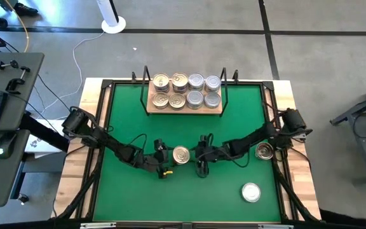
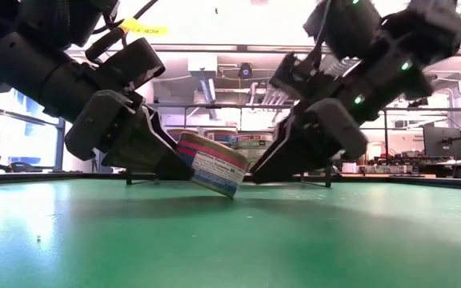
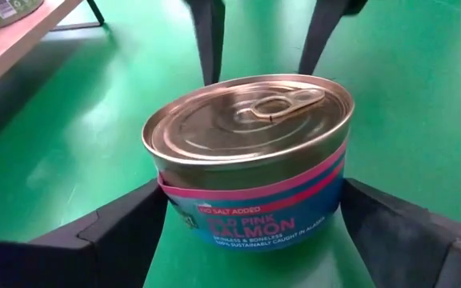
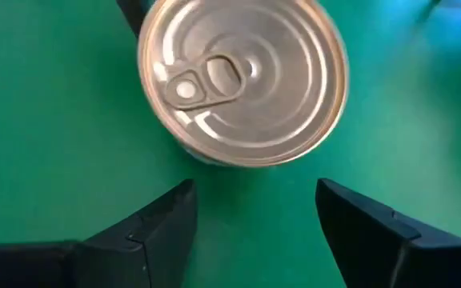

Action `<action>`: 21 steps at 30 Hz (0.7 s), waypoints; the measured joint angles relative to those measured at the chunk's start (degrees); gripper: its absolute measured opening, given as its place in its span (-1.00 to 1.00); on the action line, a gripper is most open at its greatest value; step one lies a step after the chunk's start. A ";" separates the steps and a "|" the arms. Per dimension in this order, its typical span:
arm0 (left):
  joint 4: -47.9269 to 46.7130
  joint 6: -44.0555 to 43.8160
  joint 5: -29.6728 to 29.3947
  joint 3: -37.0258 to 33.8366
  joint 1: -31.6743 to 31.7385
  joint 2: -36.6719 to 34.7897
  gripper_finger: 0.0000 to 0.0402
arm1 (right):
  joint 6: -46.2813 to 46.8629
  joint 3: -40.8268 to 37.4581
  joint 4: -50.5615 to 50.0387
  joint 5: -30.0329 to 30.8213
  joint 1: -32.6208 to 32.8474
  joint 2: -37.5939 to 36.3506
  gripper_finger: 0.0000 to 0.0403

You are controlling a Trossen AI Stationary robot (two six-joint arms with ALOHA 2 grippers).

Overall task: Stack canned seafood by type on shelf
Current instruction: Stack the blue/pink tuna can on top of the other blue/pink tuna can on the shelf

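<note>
Nearest the front edge of the green mat (image 1: 126, 191), toward the right, a silver-lidded tin (image 1: 251, 192) lies alone. Farther in, at the right edge of the mat, a second loose tin (image 1: 264, 151) sits near the right arm's elbow.

At mid-mat both arms meet around a gold-lidded salmon can (image 1: 181, 154). The left gripper (image 1: 164, 160) has its two dark fingers (image 3: 126, 232) spread on either side of the can's pink and blue label; in the low view the can is tilted, one edge lifted and the other low by the mat, pressed against the left fingers. The jaws stand wide around it, and whether they truly clamp it I cannot tell. The right gripper (image 1: 201, 159) faces the same can from the other side, its fingers (image 4: 146, 228) apart and short of the can, touching nothing in its wrist view.

Farthest back, the shelf (image 1: 184, 109), a tan board with thin black uprights, holds eight tins (image 1: 187, 91) in two rows of four: gold lids on the left half, silver-grey lids on the right half, set close together. Whether any are stacked cannot be made out from above.
</note>
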 joint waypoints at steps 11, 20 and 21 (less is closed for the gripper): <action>0.30 -8.00 5.10 -0.08 0.83 0.00 0.73 | -22.47 3.11 0.80 15.91 11.50 -0.62 0.23; 1.27 -15.57 10.71 -0.11 3.09 0.00 0.73 | -33.28 12.45 -1.06 21.22 11.69 8.63 0.23; 1.41 -16.05 11.30 -0.11 3.28 0.00 0.73 | -34.51 13.44 -1.98 22.44 11.70 9.51 0.23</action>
